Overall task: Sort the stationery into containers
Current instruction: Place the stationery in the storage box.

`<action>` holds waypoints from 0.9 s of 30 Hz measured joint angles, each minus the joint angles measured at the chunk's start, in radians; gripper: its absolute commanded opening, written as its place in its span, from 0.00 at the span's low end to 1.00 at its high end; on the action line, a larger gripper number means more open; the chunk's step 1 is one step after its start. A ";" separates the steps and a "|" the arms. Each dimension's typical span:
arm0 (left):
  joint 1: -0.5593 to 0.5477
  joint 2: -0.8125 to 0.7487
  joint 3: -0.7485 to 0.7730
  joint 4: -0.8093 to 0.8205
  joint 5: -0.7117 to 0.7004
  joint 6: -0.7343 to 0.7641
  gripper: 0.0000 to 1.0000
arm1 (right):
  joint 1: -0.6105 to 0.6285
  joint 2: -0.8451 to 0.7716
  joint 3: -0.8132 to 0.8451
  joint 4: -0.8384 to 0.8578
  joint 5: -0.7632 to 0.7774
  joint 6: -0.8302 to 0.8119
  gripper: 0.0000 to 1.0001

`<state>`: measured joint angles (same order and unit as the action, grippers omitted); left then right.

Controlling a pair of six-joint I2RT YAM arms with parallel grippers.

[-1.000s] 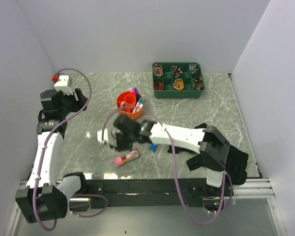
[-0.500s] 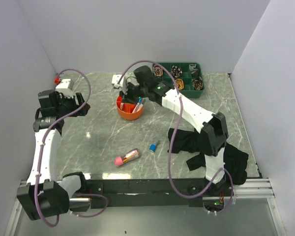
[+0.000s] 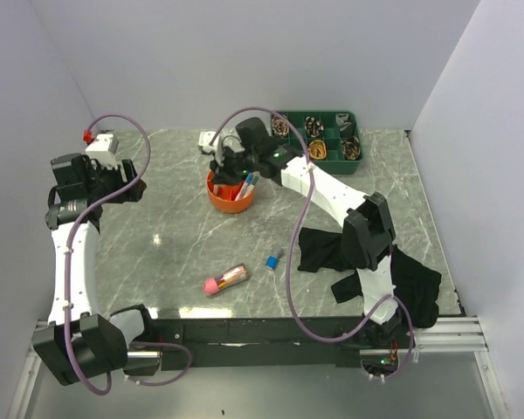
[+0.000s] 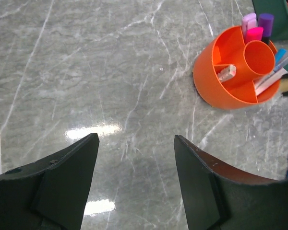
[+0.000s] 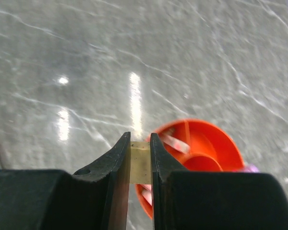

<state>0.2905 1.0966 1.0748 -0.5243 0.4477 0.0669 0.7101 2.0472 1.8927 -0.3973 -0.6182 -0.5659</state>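
**Right wrist view.** My right gripper (image 5: 140,139), jaws nearly closed, pinches a small beige eraser (image 5: 140,165) by its flat sides over the organiser's (image 5: 209,139) edge. I judge the eraser light, rubbery and slightly yielding, so a gentle mid-body grip suffices. My left gripper (image 4: 135,138) stands wide and empty.

bright, even light falls from overhead; the top view is sharp, with short soft shadows. white glare patches sit on the polished marble tabletop (image 4: 93,128) in both wrist views. the right wrist view is soft, its orange organiser (image 5: 209,143) blurred and the near fingers (image 5: 105,187) dark.
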 measured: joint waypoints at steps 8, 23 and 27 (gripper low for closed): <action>-0.055 -0.042 -0.009 -0.034 -0.003 -0.003 0.70 | 0.073 0.032 -0.002 0.027 0.030 0.016 0.00; -0.047 -0.048 -0.008 -0.019 0.000 -0.079 0.70 | 0.058 0.156 0.048 0.025 0.109 0.018 0.00; -0.036 -0.048 -0.009 -0.019 0.000 -0.079 0.70 | 0.051 0.166 0.060 0.039 0.117 0.024 0.00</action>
<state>0.2546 1.0481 1.0660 -0.5438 0.4480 -0.0124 0.7612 2.2131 1.9522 -0.3588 -0.5007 -0.5423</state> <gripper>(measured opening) 0.702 0.242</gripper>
